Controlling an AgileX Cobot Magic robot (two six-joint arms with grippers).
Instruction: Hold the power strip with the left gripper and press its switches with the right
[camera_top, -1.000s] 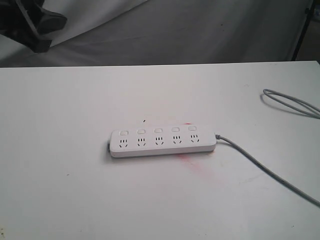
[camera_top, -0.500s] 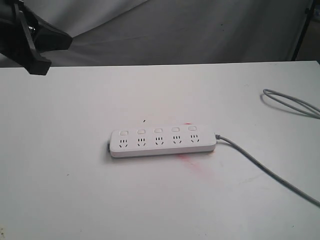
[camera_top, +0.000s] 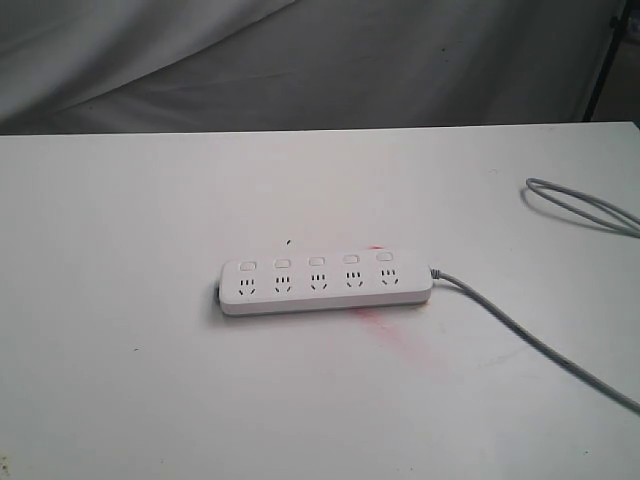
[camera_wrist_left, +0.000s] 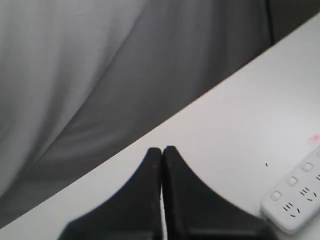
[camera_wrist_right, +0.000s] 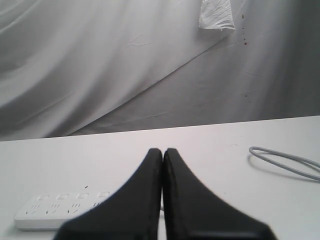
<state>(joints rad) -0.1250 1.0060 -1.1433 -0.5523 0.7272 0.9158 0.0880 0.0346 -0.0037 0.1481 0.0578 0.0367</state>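
The white power strip lies flat in the middle of the white table, its five switches in a row along the far side and its grey cord running off to the right. Neither arm shows in the exterior view. In the left wrist view my left gripper is shut with nothing in it, above the table and well away from the power strip. In the right wrist view my right gripper is shut and empty, with the power strip partly hidden behind it.
A loop of grey cord lies at the table's right edge. A pink stain marks the table beside the strip. Grey cloth hangs behind the table. A black stand leg is at the far right.
The black left arm that showed at the upper left of the exterior view has gone out of that view. The power strip and cord have not moved.
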